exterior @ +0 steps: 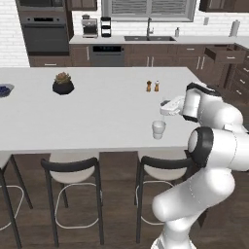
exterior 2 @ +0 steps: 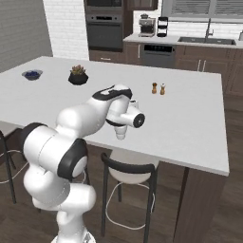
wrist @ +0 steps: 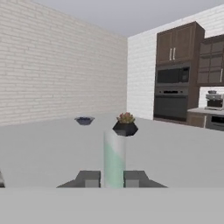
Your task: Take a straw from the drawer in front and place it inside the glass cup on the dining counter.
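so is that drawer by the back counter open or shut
Open: the drawer juts out from the dark cabinet fronts in the left base view.

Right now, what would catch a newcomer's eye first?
The white arm bent over the dining counter, its tool shut on a pale stick, apparently the straw. The glass cup stands near the counter's near edge, just below the hand. A dark potted plant sits further left.
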Available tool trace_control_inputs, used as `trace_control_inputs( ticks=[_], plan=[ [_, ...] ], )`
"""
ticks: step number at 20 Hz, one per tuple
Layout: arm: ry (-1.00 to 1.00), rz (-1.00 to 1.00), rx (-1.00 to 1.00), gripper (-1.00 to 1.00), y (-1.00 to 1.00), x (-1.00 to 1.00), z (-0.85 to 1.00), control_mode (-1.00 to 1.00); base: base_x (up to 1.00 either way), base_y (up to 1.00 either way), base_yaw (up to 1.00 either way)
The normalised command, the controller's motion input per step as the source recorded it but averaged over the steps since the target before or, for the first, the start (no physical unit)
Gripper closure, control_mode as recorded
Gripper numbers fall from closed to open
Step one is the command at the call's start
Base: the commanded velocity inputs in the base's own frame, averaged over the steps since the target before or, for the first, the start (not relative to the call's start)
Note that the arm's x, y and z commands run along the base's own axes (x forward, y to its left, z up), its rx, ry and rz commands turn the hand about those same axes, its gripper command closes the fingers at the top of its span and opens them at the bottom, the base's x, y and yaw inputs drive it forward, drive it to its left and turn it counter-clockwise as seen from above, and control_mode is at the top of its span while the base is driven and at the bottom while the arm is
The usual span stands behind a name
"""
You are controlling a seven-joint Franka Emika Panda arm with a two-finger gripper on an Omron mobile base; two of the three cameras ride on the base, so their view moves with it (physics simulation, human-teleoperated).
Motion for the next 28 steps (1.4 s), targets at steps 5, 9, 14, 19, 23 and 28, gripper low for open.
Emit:
trace_control_inputs(
  ticks=[5,9,14,19,23,28],
  plan=[
    [-0.02,0.00,-0.02,1.00,0.00,0.14,-0.06,-1.00,0.00,0.00,0.00],
    [-0.01,0.00,-0.01,1.00,0.00,0.14,-0.06,-1.00,0.00,0.00,0.00],
    [0.00,0.00,0.00,1.00,0.00,0.01,-0.09,-1.00,0.00,0.00,0.00],
    [0.00,0.00,0.00,1.00,0.00,0.05,-0.15,-1.00,0.00,0.00,0.00],
    [0.00,0.00,0.00,1.00,0.00,0.05,-0.17,-1.00,0.00,0.00,0.00],
    [0.00,0.00,0.00,1.00,0.00,0.11,-0.17,-1.00,0.00,0.00,0.00]
  ],
)
